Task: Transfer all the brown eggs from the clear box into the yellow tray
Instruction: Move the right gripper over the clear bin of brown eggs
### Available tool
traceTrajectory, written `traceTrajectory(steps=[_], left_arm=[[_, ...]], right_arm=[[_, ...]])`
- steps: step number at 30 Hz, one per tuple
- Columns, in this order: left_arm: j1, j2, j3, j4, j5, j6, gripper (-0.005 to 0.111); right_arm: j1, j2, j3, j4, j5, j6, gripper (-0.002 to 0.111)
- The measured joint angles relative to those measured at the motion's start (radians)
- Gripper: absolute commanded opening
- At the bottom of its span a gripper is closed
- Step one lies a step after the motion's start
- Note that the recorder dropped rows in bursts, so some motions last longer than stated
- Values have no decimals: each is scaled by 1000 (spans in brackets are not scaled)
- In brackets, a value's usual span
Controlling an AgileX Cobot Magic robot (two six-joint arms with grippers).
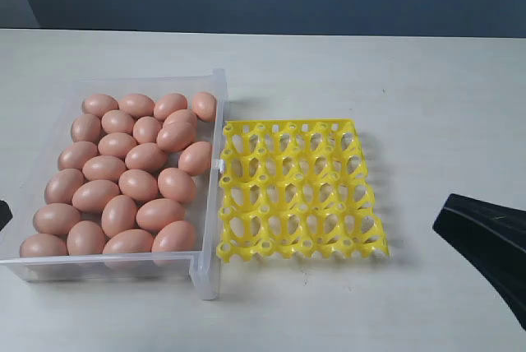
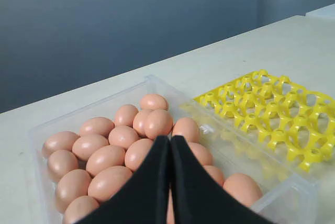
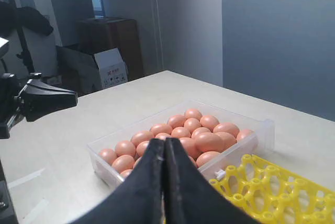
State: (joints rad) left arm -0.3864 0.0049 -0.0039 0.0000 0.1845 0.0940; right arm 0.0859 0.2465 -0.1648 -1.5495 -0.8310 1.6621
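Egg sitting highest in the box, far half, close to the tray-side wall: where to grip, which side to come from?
Take the egg across its narrow middle, straight down from above. It seems to lie on its side on top of other eggs, so its flanks look clear up there; from the side, the box wall and packed eggs block entry.

I note a pale tabletop (image 1: 411, 72) carrying two items directly: the clear box (image 1: 205, 274) and, just beside it, the yellow tray (image 1: 292, 189).
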Motion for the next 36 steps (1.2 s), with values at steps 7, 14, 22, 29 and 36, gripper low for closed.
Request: traceTrajectory(steps=[7, 14, 22, 29, 36], left_arm=[[0, 0, 0, 0, 0, 0, 0], [0, 0, 0, 0, 0, 0, 0], [0, 0, 0, 0, 0, 0, 0], [0, 0, 0, 0, 0, 0, 0], [0, 0, 0, 0, 0, 0, 0]], right_arm=[[0, 0, 0, 9, 9, 0, -1], [0, 0, 0, 247, -29, 131, -1], [0, -2, 0, 307, -102, 271, -1], [0, 3, -6, 312, -184, 271, -1], [0, 133, -207, 107, -70, 250, -1]])
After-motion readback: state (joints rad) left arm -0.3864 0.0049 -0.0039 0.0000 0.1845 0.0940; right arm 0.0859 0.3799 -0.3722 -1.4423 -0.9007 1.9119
